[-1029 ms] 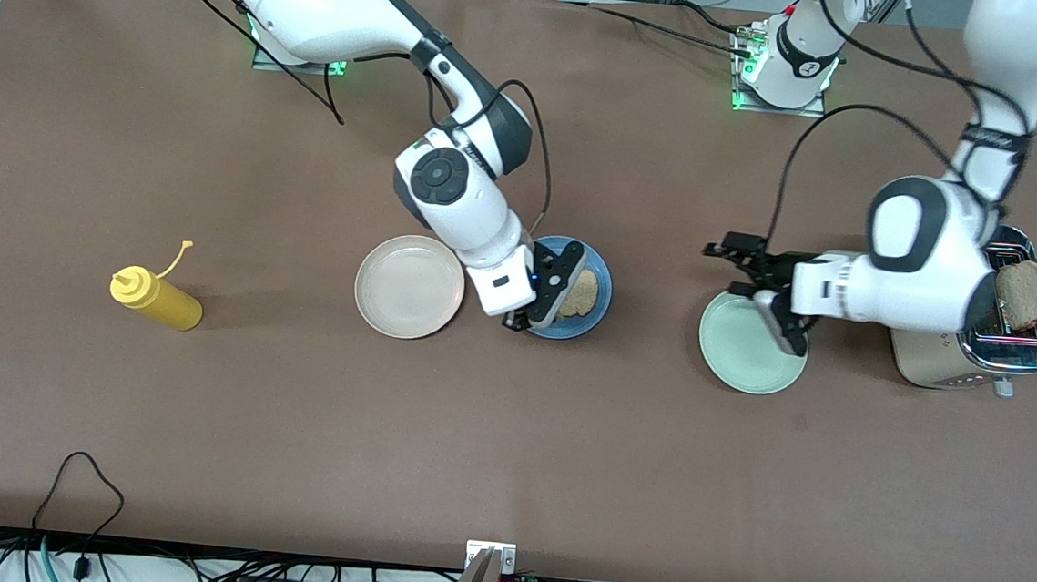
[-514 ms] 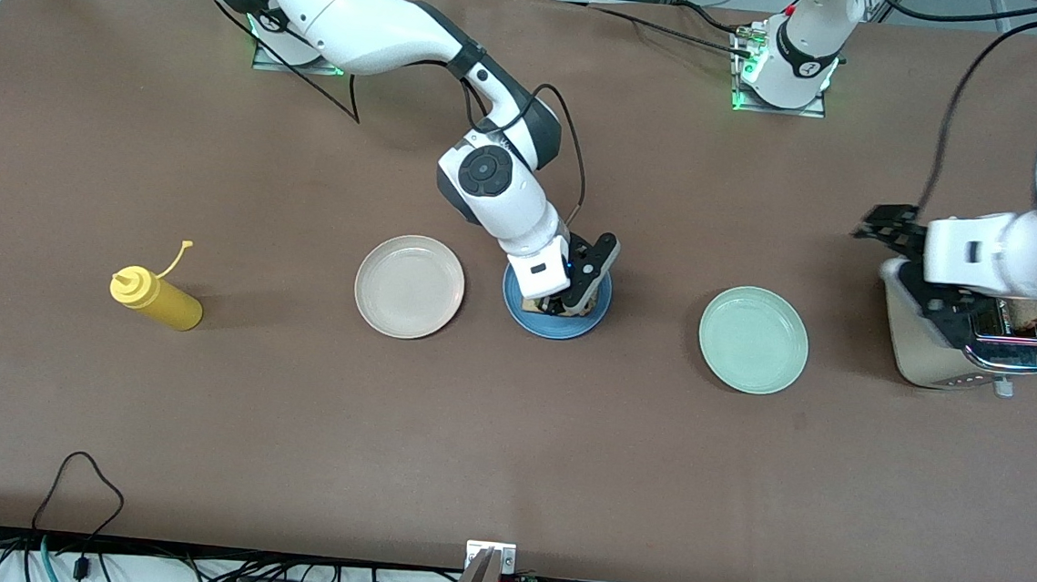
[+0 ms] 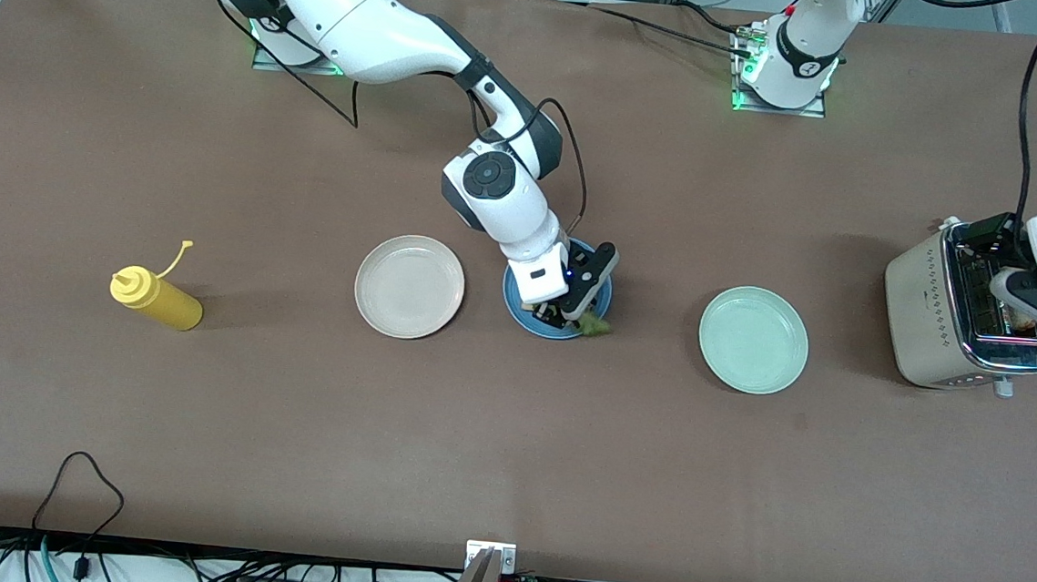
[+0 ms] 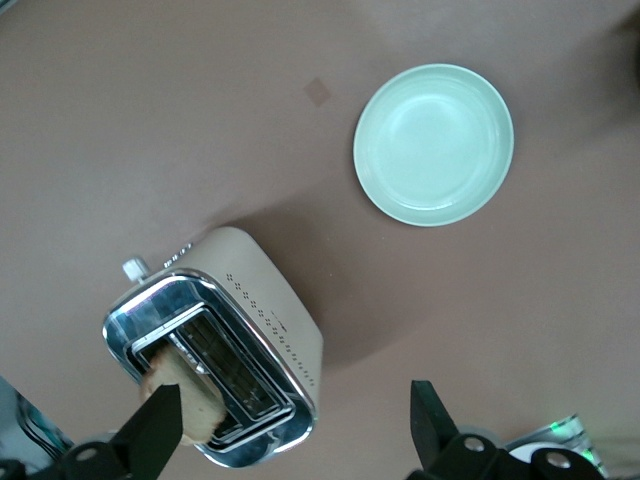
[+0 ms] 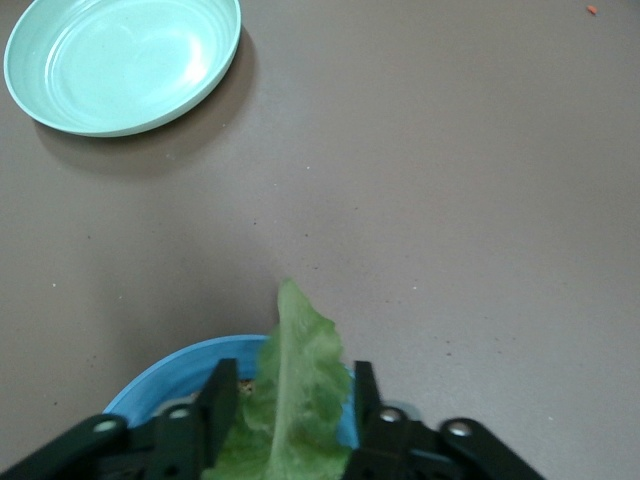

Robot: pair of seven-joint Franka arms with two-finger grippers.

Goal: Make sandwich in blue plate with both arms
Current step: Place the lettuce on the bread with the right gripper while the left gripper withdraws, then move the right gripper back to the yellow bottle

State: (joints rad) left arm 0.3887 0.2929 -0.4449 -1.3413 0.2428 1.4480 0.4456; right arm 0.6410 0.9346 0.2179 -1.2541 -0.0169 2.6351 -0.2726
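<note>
Mid-task: right gripper point(image 3: 571, 318) low over the blue plate point(image 3: 517, 309) mid-tabletop, fingers apart around the lettuce point(image 5: 290, 400) above bread; left gripper point(image 4: 295, 435) spread wide over the toaster point(image 3: 928, 310), second slice point(image 4: 190, 395) not yet taken.

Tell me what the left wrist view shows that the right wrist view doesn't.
Only the left wrist view shows the toaster with a bread slice in one slot, under the open left gripper. Only the right wrist view shows the lettuce between the right gripper's parted fingers, over the blue plate. Both show the green plate and the brown table.
</note>
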